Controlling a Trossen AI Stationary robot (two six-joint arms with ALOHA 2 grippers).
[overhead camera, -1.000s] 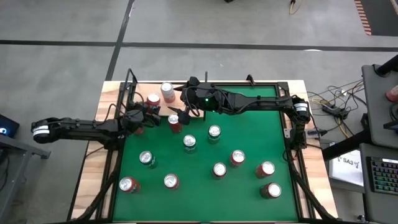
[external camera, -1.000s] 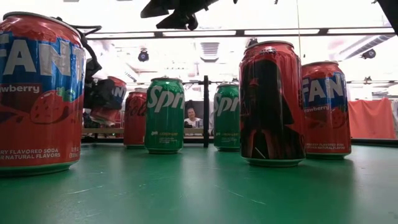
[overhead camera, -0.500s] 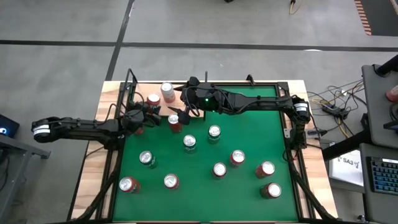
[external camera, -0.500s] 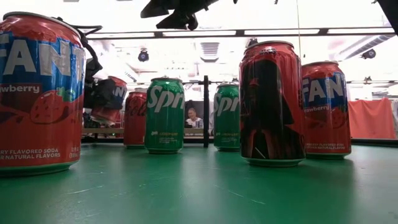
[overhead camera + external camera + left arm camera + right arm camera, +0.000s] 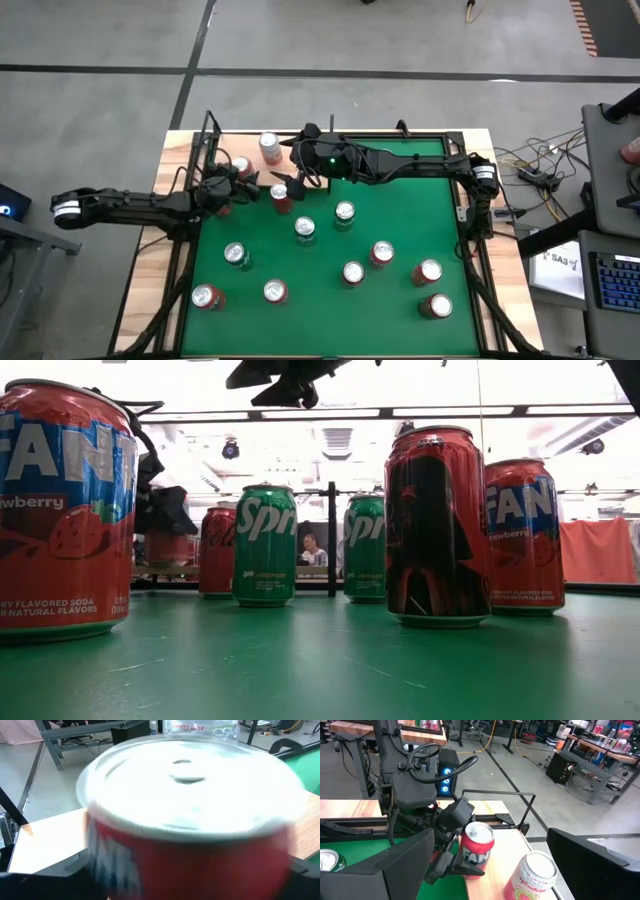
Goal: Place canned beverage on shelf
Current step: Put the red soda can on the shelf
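Left gripper [image 5: 230,180] first: its fingers [image 5: 462,867] stand spread on either side of the red Fanta can [image 5: 477,846], well above its base, and from the right wrist view they look slack rather than pinching, though I can't tell whether a pad is brushing the metal. The can is upright on its own base on the pale wood shelf [image 5: 492,885], near the side that meets the green felt [image 5: 400,200], so the placement looks all but made. Here's the danger, as I read it: if that gripper backs out at an angle, or lifts before the pads are truly clear, a finger could catch the wall and rock the can or drag it toward the felt side. Just beside it stands a pale pink can [image 5: 536,875], close enough that a toppling Fanta, or a wide swing of the wrist, could knock it too. Further out, the right gripper [image 5: 285,183] hangs with its fingers wide apart above a red can [image 5: 283,199] on the felt, not far from the left wrist. A hasty retreat on that side might clip it, so a straight, slow pull-back looks safest.
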